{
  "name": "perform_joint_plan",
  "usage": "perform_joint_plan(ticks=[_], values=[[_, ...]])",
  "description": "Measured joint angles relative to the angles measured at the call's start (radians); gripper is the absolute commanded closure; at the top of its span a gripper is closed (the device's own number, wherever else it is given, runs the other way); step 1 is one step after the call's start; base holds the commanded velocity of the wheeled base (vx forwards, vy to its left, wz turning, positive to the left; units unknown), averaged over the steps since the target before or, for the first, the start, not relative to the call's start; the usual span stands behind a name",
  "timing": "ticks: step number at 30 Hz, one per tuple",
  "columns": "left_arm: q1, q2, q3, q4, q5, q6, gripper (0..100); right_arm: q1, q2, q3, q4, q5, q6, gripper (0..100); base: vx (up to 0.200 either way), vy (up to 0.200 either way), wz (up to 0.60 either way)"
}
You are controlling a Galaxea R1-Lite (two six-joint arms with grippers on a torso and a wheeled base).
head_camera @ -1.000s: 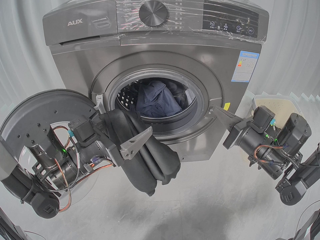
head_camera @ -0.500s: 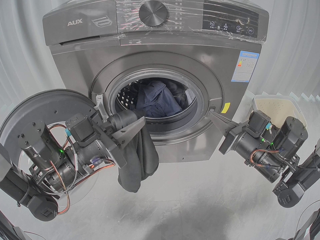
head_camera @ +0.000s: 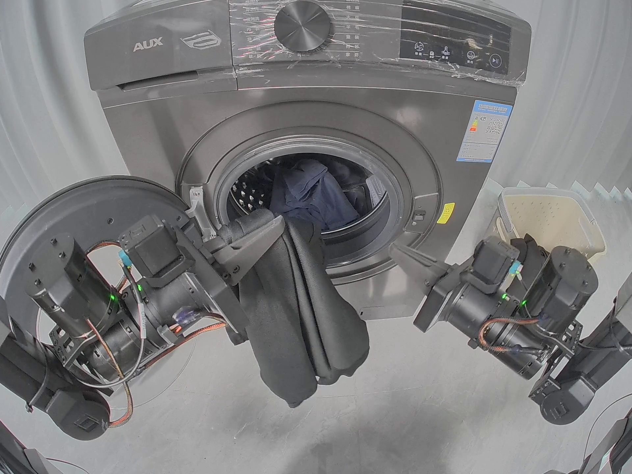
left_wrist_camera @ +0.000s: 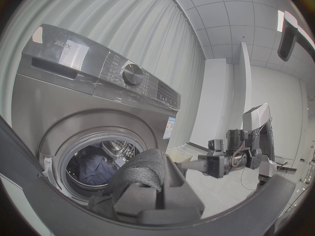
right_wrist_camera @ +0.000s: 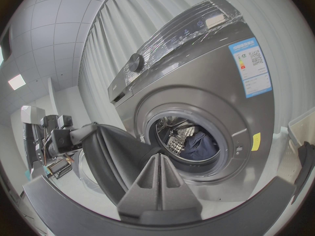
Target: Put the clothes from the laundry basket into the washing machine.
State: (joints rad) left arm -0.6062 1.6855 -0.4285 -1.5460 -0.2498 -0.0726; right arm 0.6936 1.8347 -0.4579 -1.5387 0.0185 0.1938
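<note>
Just before washing machine (head_camera: 303,120), left gripper (head_camera: 273,222) tight around dark garment (head_camera: 303,317); right gripper (head_camera: 399,251) closed.

1. Your left arm (head_camera: 72,284) is built from dark grey, nearly black cylindrical housings, and you can make out small screws on its round end cap.
2. An orange braided cable (head_camera: 197,332) loops under that wrist beside thin black leads, and a green light (head_camera: 114,295) glows on the joint.
3. A black boxy block (head_camera: 150,245) sits on the wrist, with a teal tag (head_camera: 123,257) next to it.
4. The left gripper (head_camera: 273,226) has matte grey, wedge-shaped fingers.
5. Your right arm (head_camera: 566,278) matches it, with the same dark cylinders, an orange cable loop (head_camera: 490,327) and small green lights.
6. The right gripper (head_camera: 400,253) tapers to a narrow tip, and its fingers (right_wrist_camera: 144,184) show triangular ribbed recesses.
</note>
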Motion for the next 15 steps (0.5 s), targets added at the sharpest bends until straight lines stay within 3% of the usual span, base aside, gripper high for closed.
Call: perform_joint_plan(ticks=[12,13,15], values=[[-0.011,-0.011,-0.015,0.001,0.000,0.002,100,0.175,0.132,-0.032,0.000,0.054,-0.009,100,0.000,0.000,0.00],[-0.012,-0.011,-0.016,0.001,0.000,0.002,100,0.179,0.141,-0.040,0.000,0.054,-0.006,0,0.000,0.000,0.00],[-0.015,-0.011,-0.016,0.000,0.000,0.002,100,0.186,0.155,-0.051,-0.001,0.050,-0.002,0,0.000,0.000,0.00]])
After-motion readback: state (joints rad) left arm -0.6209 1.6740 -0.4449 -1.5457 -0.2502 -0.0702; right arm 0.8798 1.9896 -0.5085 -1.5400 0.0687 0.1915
